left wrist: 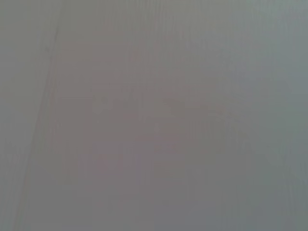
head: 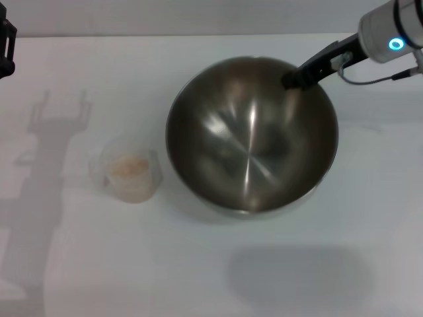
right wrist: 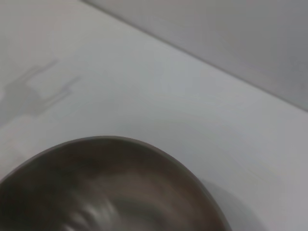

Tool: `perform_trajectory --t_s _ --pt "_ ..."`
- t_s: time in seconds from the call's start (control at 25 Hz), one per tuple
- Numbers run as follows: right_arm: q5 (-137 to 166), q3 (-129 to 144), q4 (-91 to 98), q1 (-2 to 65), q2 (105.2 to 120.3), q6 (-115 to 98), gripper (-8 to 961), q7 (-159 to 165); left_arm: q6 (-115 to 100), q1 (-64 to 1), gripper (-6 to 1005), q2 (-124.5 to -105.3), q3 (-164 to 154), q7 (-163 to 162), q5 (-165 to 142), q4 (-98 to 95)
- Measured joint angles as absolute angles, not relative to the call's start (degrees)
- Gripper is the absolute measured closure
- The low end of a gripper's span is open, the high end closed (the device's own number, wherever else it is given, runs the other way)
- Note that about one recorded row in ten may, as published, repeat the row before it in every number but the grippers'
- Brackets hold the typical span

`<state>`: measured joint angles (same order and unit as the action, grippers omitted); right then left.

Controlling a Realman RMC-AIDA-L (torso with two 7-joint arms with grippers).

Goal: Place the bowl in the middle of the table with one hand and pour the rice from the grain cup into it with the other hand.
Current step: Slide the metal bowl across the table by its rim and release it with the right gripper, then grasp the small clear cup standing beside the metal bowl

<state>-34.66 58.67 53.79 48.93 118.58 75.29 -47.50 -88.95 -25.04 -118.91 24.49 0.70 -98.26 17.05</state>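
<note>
- Head view: the right gripper (head: 294, 79) held the far rim of the bowl (head: 251, 142), jaws clamped on it.
- The grain cup (head: 130, 168) with rice (head: 129, 165) stood left of the bowl on the table (head: 99, 264).
- The left gripper (head: 5, 46) waited far left, its jaws open.

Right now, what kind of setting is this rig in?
Likely a lab test bench, not a kitchen: a bare white table holding only a steel mixing bowl and a grain cup of rice, plain wall behind.
</note>
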Motion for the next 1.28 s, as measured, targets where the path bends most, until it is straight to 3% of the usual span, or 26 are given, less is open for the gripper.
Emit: perform_trajectory --t_s 0.36,0.84,1.04,1.28 --pt "-31.72 63.35 52.77 48.85 118.86 72.49 934 -41.83 -89.30 -24.95 313 -118.91 24.43 0.70 -98.26 17.22" --pt "-30.06 67.37 56.60 48.26 118.87 71.75 863 -41.34 -89.30 -25.19 313 -118.92 24.43 0.70 -98.26 17.23" --pt "-29.12 67.62 60.36 47.96 118.89 71.07 634 -41.12 -89.30 -25.12 313 -118.85 24.43 0.70 -98.26 17.23" --pt "-29.88 67.92 68.46 46.08 119.15 66.67 544 -41.15 -89.79 -24.83 313 -118.82 24.57 0.70 -98.25 17.23"
